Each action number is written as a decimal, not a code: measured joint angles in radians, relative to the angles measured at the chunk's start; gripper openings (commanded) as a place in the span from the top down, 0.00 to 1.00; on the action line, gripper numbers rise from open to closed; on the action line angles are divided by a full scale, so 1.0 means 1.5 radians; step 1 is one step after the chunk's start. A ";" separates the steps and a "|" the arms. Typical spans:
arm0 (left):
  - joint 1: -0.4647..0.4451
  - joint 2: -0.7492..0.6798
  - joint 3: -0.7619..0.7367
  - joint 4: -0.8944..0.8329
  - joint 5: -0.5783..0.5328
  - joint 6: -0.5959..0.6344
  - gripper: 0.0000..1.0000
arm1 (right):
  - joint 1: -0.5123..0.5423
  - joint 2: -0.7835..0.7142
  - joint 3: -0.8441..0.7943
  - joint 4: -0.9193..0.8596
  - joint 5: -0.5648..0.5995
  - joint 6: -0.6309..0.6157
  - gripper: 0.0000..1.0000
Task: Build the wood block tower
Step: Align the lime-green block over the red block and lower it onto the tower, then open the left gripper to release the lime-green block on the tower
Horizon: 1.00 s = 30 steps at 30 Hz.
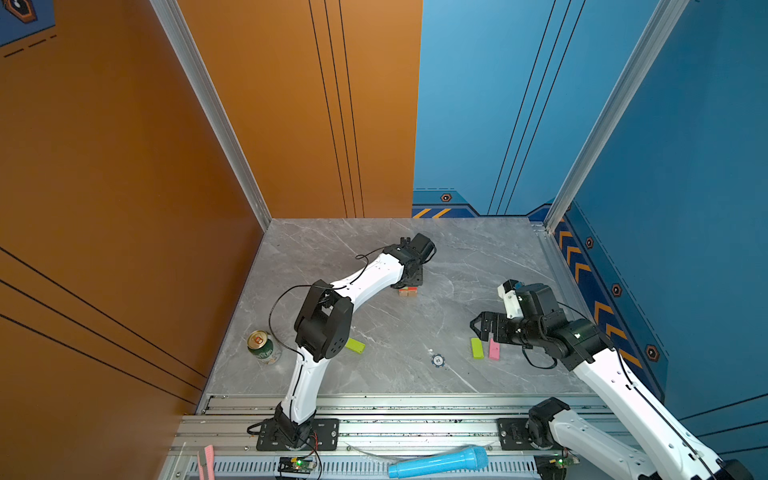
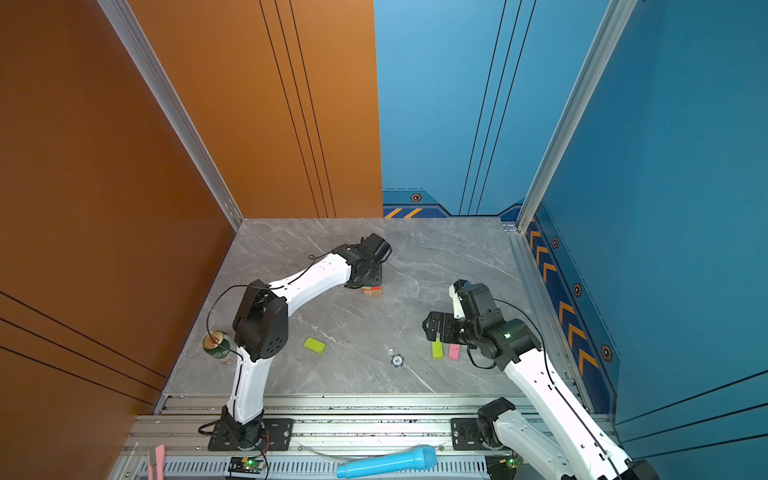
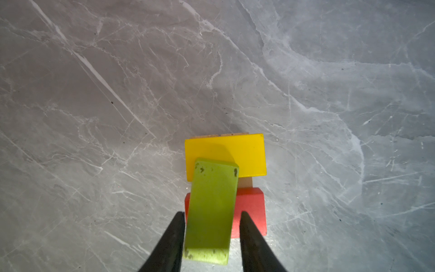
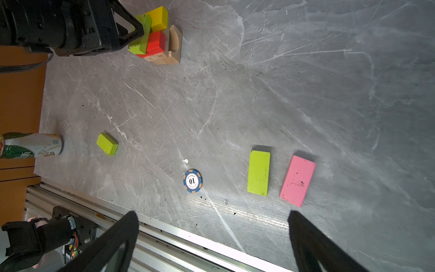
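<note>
The tower (image 1: 408, 292) (image 2: 371, 291) stands mid-table, with tan blocks at the base (image 4: 175, 44). A yellow block (image 3: 244, 153) and a red block (image 3: 250, 207) lie on the tan ones. A lime green block (image 3: 211, 207) (image 4: 141, 33) rests askew across both. My left gripper (image 3: 211, 213) (image 1: 409, 282) straddles that green block from above, one finger against it and a slim gap at the other. My right gripper (image 4: 213, 213) (image 1: 484, 326) hangs wide open and empty near a loose lime green block (image 1: 477, 348) (image 4: 259, 173) and a pink block (image 1: 494, 349) (image 4: 297, 181). Another lime green block (image 1: 355, 345) (image 4: 107, 144) lies by the left arm.
A green drink can (image 1: 262, 348) stands at the table's left edge. A blue-white token (image 1: 438, 360) lies near the front middle. A blue microphone (image 1: 438, 461) rests on the front rail. Orange and blue walls close in the table on three sides.
</note>
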 measured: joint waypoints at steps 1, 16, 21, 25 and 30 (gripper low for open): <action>0.000 0.000 0.000 0.000 0.000 0.000 0.60 | -0.002 0.000 0.000 0.000 0.000 0.000 0.00; 0.003 0.024 0.008 -0.006 0.000 0.000 0.65 | -0.010 0.000 0.000 0.000 -0.003 -0.010 0.00; 0.004 0.025 0.018 -0.010 0.000 0.000 0.66 | -0.016 0.000 0.000 0.000 -0.005 -0.012 0.00; 0.004 0.025 0.018 -0.011 0.000 0.000 0.66 | -0.017 0.000 0.000 0.000 -0.010 -0.012 0.00; 0.004 0.025 0.018 -0.014 0.000 0.000 0.65 | -0.019 0.000 0.000 0.000 -0.016 -0.013 0.00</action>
